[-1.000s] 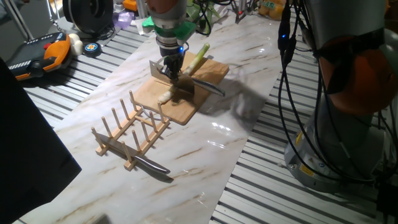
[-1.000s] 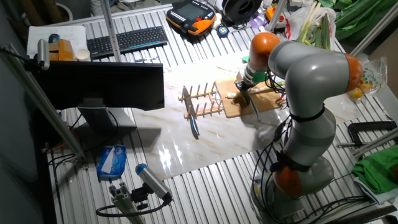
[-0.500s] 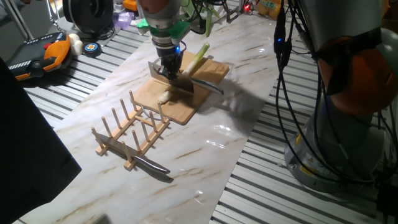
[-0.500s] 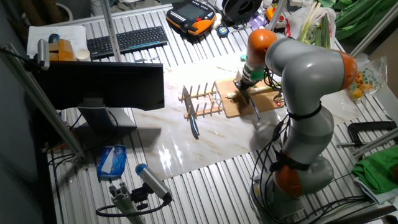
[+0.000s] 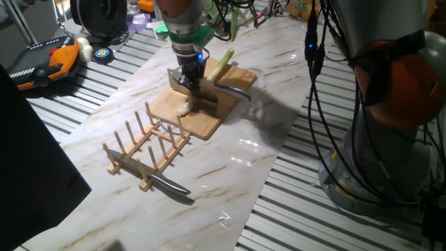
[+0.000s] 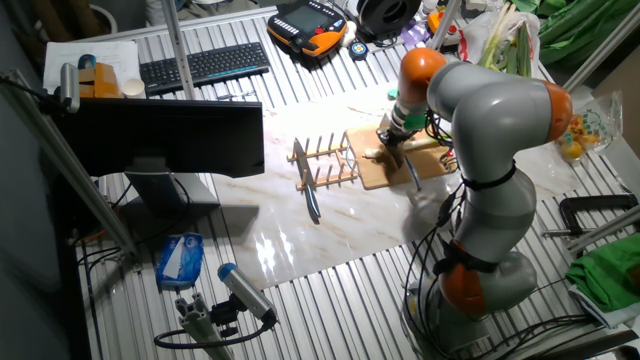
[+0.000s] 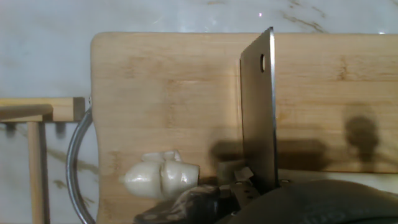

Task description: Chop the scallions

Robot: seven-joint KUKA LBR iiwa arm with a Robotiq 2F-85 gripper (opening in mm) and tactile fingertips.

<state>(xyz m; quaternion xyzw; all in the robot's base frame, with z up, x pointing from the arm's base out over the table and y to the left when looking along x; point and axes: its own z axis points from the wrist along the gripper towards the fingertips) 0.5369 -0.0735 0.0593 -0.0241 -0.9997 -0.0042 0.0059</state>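
Hand (image 5: pixel 189 78) closed on the flat blade of a cleaver (image 7: pixel 259 112), blade on edge above the cutting board (image 7: pixel 161 93); handle sticks out past the hand toward the arm's base. In the hand view the blade runs straight away from the camera, hole near its far tip.

Scallions (image 5: pixel 221 65): one slim stalk, pale green at the far end, lying across the board behind the hand, far end reaching over the board's edge. White bulb end (image 7: pixel 160 177) lies just beside the blade on the rack side, stubby, creamy, lobed.

Since a second ago: hand has shifted slightly along the board toward the far side; bulb end now shows clear of the blade. Stalk unmoved.

Further out from the hand: wooden dish rack (image 5: pixel 145 149) on the marble tabletop (image 5: pixel 237 174), a second knife (image 5: pixel 170 186) beside its near end.
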